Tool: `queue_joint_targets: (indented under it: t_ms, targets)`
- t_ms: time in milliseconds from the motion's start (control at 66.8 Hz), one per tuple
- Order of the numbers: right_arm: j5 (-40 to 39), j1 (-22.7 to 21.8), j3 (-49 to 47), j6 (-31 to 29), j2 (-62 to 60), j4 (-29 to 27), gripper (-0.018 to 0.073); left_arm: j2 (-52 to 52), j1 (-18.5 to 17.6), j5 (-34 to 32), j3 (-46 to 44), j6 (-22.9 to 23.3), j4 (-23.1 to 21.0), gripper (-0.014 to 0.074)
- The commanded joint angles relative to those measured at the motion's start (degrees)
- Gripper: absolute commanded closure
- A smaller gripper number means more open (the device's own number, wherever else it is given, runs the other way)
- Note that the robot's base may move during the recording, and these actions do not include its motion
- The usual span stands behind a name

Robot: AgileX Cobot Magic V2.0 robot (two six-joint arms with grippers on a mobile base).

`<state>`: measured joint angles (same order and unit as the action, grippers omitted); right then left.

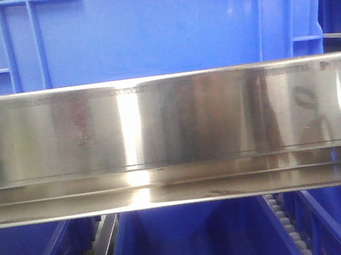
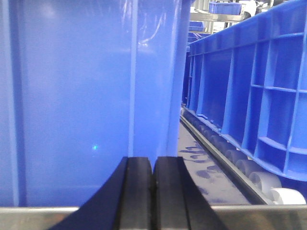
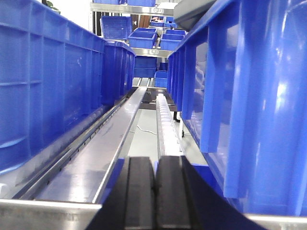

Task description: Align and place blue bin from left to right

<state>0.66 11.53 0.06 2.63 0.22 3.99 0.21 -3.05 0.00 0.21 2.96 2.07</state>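
The blue bin (image 1: 147, 28) fills the top of the front view, its wide smooth wall standing behind a steel rail, with ribs near both corners. In the left wrist view its wall (image 2: 72, 96) is very close, just beyond my left gripper (image 2: 152, 163), whose black fingers are shut together on nothing. My right gripper (image 3: 156, 163) is also shut and empty; the bin's end wall (image 3: 268, 96) stands close on its right. Neither gripper shows in the front view.
A shiny steel rail (image 1: 171, 133) runs across the front view. Darker blue crates (image 1: 189, 236) and a roller track (image 1: 286, 219) lie below it. Another crate (image 2: 259, 86) sits right of the left gripper, and one (image 3: 48, 86) stands left of the right gripper. Stacked crates (image 3: 144, 38) stand far back.
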Motion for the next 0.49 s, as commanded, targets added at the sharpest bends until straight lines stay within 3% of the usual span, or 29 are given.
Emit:
queue_joint_targets:
  t_ms: [0,479]
  targets:
    - [-1.2,0.0,-0.1,-0.1,-0.2,-0.1,0.0645,-0.2,0.0,-1.0,-0.2,0.2,-0.4,0.0707]
    - [-1.2,0.0,-0.1,-0.1,-0.2,-0.1,0.0645,-0.2,0.0,-1.0,-0.2,0.2,-0.4,0.0707]
